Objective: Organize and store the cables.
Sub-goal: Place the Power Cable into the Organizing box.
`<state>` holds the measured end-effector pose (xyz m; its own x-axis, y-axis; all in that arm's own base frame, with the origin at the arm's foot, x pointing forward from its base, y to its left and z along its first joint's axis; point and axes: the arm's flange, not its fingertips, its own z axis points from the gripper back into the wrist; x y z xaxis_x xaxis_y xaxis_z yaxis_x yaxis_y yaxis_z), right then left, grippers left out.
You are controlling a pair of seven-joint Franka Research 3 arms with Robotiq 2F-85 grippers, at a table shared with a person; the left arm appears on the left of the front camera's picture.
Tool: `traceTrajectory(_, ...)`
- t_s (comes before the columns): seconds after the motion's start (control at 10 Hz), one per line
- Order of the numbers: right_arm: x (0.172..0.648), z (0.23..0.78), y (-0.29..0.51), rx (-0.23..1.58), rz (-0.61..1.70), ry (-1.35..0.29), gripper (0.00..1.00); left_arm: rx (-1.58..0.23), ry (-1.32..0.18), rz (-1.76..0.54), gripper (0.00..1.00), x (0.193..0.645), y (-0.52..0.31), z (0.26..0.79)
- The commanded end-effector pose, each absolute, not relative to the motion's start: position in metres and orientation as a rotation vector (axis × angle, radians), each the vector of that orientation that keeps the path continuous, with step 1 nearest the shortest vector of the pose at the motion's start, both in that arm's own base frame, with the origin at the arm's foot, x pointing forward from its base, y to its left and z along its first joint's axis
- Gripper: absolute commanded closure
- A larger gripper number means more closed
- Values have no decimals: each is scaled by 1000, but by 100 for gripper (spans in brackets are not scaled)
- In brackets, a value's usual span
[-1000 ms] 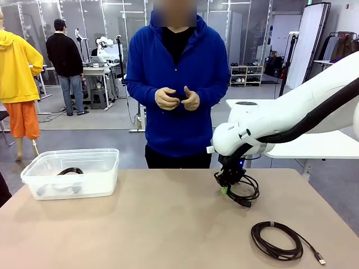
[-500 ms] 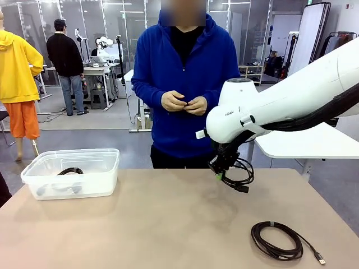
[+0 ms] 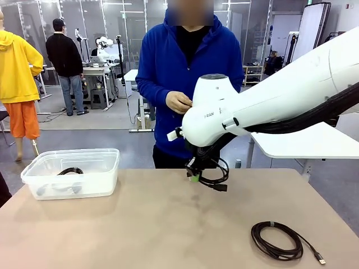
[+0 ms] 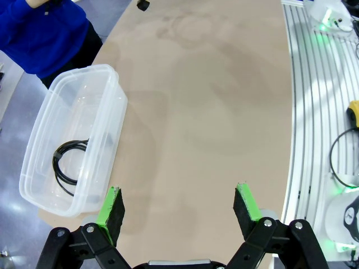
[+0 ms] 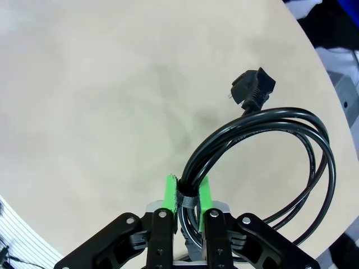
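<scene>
A coiled cable (image 3: 217, 172) (image 5: 280, 145) is pinched by the right tool (image 3: 194, 177) (image 5: 187, 188). The green pads (image 5: 169, 193) are pressed together on the bundled strands just where a black tie (image 5: 188, 202) wraps them. This lets the loops and the plug (image 5: 253, 92) hang free without the coil coming undone. The coil is held clear above the tabletop (image 3: 140, 224), near the middle of its far edge, presumably so that it can be carried to the clear bin (image 3: 101, 180) (image 4: 109, 103) at the far left corner. There, one cable (image 3: 70, 171) (image 4: 68, 163) is already stored. Another coil (image 3: 275, 240) is left lying flat toward the near right corner. The left tool (image 4: 179, 204) is held spread wide above the tabletop's left side, beside the bin, with nothing gripped, apparently kept out of the way.
</scene>
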<state>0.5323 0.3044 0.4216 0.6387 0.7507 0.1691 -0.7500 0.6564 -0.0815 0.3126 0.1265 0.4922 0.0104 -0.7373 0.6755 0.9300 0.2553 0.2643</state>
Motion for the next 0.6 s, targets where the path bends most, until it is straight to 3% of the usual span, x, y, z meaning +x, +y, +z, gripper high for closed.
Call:
traceTrajectory(0.0, 538, 414, 324, -17, 936, -194, 100, -297, -853, -1338, 1, 311, 126, 492)
traceTrajectory(0.5, 529, 368, 377, 20, 1088, -96, 100, -297, -853, -1338, 1, 311, 126, 492)
